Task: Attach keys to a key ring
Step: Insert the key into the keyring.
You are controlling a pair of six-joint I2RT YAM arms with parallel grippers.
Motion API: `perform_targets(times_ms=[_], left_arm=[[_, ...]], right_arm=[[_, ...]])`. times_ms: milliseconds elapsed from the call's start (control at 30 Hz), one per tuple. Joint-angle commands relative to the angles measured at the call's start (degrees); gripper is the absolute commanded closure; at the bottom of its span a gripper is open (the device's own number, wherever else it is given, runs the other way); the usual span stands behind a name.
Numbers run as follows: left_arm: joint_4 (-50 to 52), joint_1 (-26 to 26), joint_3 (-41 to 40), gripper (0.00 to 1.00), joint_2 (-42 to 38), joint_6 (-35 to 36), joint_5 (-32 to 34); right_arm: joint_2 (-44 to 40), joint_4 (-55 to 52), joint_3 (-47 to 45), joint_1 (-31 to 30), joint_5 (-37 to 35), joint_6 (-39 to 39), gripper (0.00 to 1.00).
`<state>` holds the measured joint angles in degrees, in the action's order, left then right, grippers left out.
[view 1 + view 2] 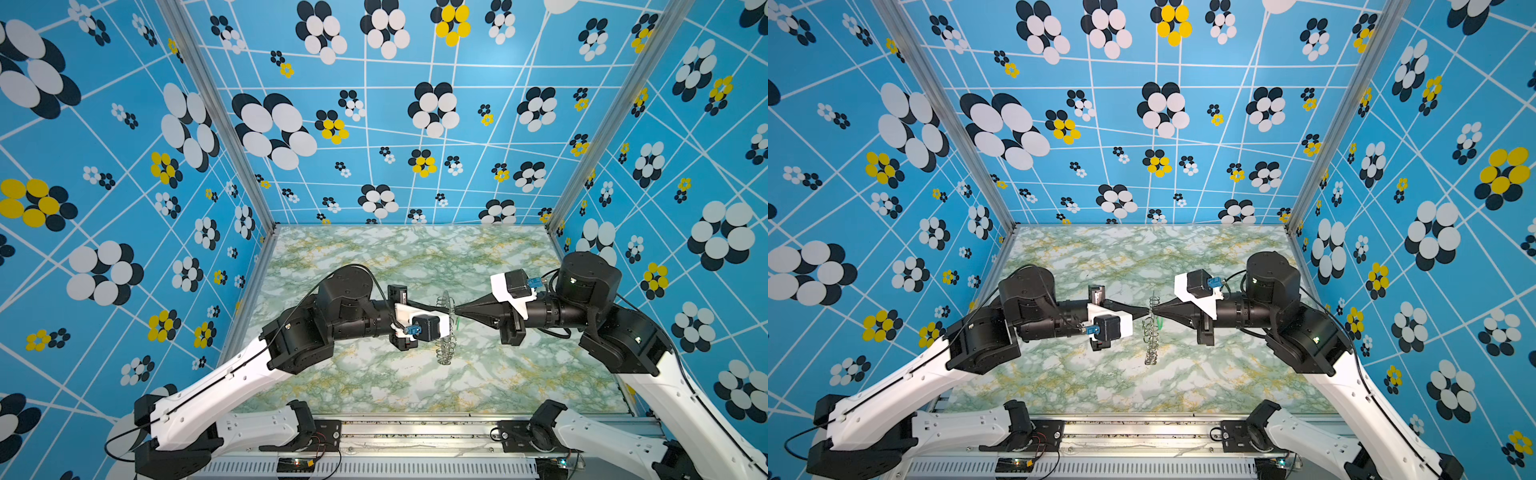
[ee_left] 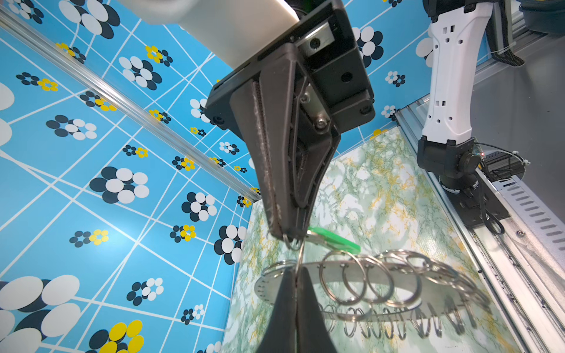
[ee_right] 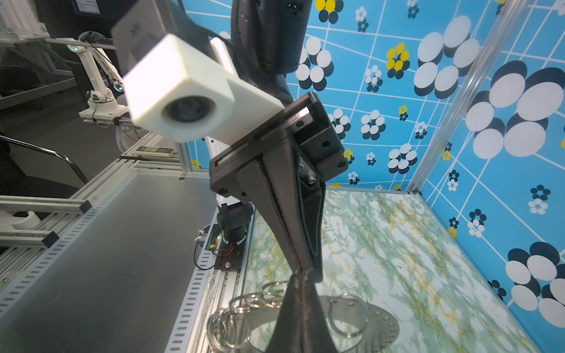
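Holding the ring point(image 2: 339, 284) by its edge, the left fingers point(image 2: 284, 305) are clamped tight. Right beside the ring, the right fingers point(image 2: 275, 183) pinch the key point(image 2: 336, 243) by its metal end at a loop point(image 2: 293, 243). The desk point(image 2: 367, 189) lies below the ring. Hooking on looks half done; next, slide the key round that loop.

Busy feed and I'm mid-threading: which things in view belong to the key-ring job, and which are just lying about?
Part of the job:
key ring, upright in the air; green key tag, beside its loops; left gripper and right gripper, both shut, tips meeting at the ring.

Just surroundings:
marbled tabletop; flower-patterned walls. No loose extras visible.
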<state>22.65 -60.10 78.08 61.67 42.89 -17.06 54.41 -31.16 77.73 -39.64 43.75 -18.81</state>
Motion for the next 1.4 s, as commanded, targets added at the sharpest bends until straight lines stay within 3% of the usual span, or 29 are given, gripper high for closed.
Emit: perform_targets(times_ms=[0,467,1033,1233,1367], left_arm=[[-3.93,-0.90,1.99,1.00,-1.38,-0.37,-1.79],[-7.21,-1.60,0.17,1.00,-3.54,1.52,1.31],[-12.06,-1.59,-2.39,1.00,-4.32,-0.30,0.19],[-14.19,-0.32,-4.30,1.00,-4.80,-3.85,-2.24],[-14.57,0.89,-4.67,1.00,-4.96,-5.37,-4.12]], right_arm=[[1.29,-2.17,1.57,-0.23,-2.35,0.96,1.00],[4.13,-8.70,5.06,-0.18,-5.71,2.78,1.00],[5.31,-9.40,4.58,0.87,-5.50,6.37,1.00],[2.50,-9.25,3.96,3.31,-6.59,6.13,0.73],[1.43,-8.97,4.38,3.80,-6.49,5.59,0.69]])
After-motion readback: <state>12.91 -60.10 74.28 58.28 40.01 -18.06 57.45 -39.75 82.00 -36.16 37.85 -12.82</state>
